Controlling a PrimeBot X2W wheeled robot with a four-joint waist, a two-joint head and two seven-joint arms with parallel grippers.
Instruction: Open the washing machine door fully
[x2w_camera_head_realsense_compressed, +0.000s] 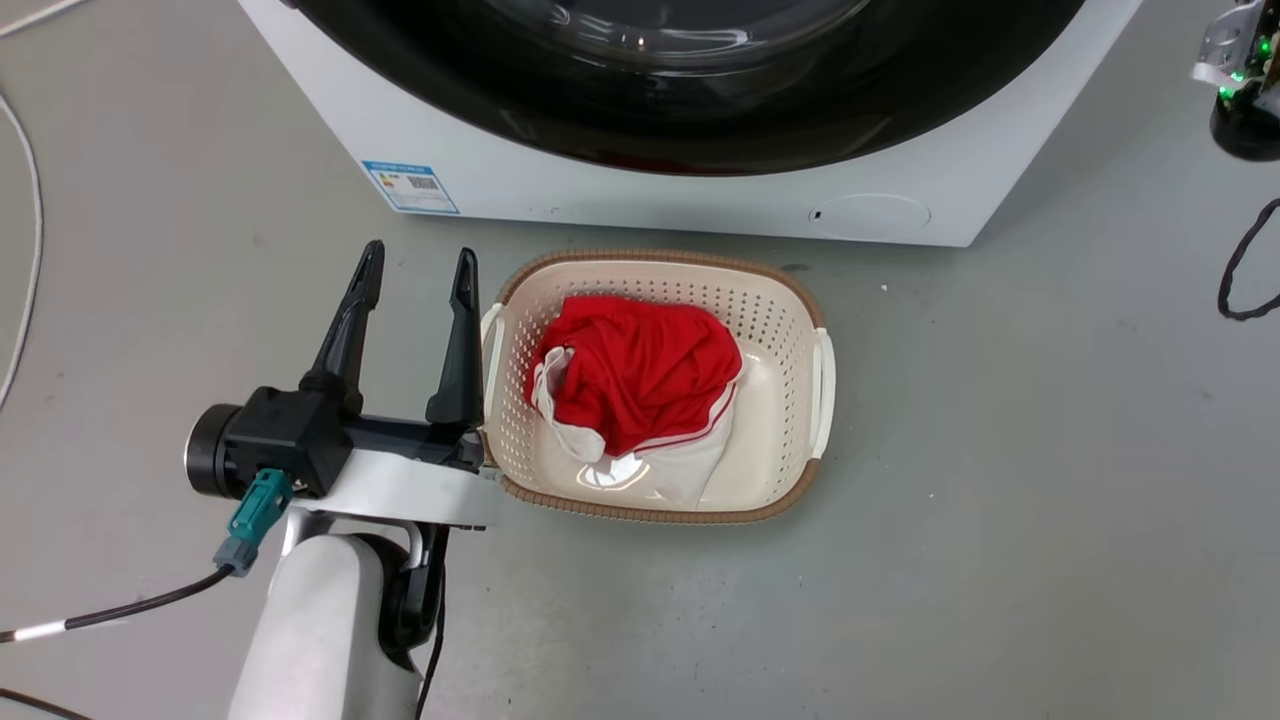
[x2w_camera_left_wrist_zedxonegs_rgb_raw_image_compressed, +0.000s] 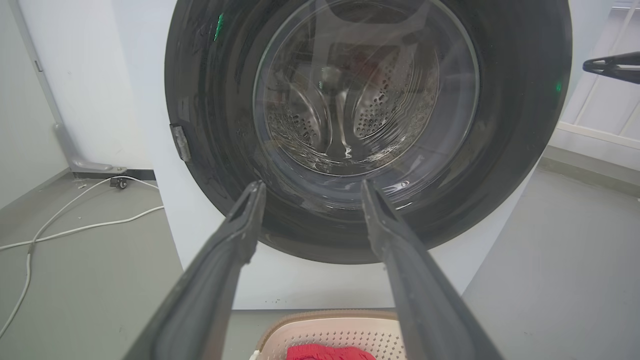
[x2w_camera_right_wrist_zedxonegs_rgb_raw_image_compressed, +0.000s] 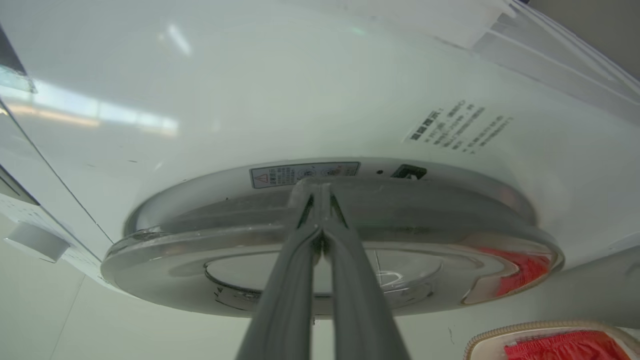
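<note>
Standing across the top of the head view: the washing machine (x2w_camera_head_realsense_compressed: 620, 200), white, with a blue sticker (x2w_camera_head_realsense_compressed: 411, 187) low towards the view's left and a round flap (x2w_camera_head_realsense_compressed: 868, 215) low towards its right. The washing machine door (x2w_camera_head_realsense_compressed: 700, 130), glossy black, takes up the front above these. On the grey floor (x2w_camera_head_realsense_compressed: 1000, 480) just before the machine is a cream basket (x2w_camera_head_realsense_compressed: 770, 310) with a brown rim, holding a red-and-white garment (x2w_camera_head_realsense_compressed: 640, 375). Left gripper (x2w_camera_head_realsense_compressed: 420, 262) is at lower left, beside the basket's left rim, fingers spread wide with nothing between them. A dark unit with green lights (x2w_camera_head_realsense_compressed: 1240, 90) sits at the top right edge.

Left wrist view: the door (x2w_camera_left_wrist_zedxonegs_rgb_raw_image_compressed: 210, 125) lies flat against the machine's front, with a clear glass window (x2w_camera_left_wrist_zedxonegs_rgb_raw_image_compressed: 365, 90) at its centre and a perforated steel drum behind it. A small metal fitting (x2w_camera_left_wrist_zedxonegs_rgb_raw_image_compressed: 180, 142) sits on the door's left rim. Left fingers (x2w_camera_left_wrist_zedxonegs_rgb_raw_image_compressed: 235, 250) are wide apart, short of the door, empty. Right gripper (x2w_camera_left_wrist_zedxonegs_rgb_raw_image_compressed: 590, 65) is at the right edge, near the door's right rim. White cables (x2w_camera_left_wrist_zedxonegs_rgb_raw_image_compressed: 75, 230) lie on the floor at left.

Right wrist view: the door (x2w_camera_right_wrist_zedxonegs_rgb_raw_image_compressed: 440, 222) is seen edge-on. Right fingers (x2w_camera_right_wrist_zedxonegs_rgb_raw_image_compressed: 290, 300) are pressed together, tips at the door's rim; whether they clamp it cannot be told. A basket corner with red cloth is at lower right.
</note>
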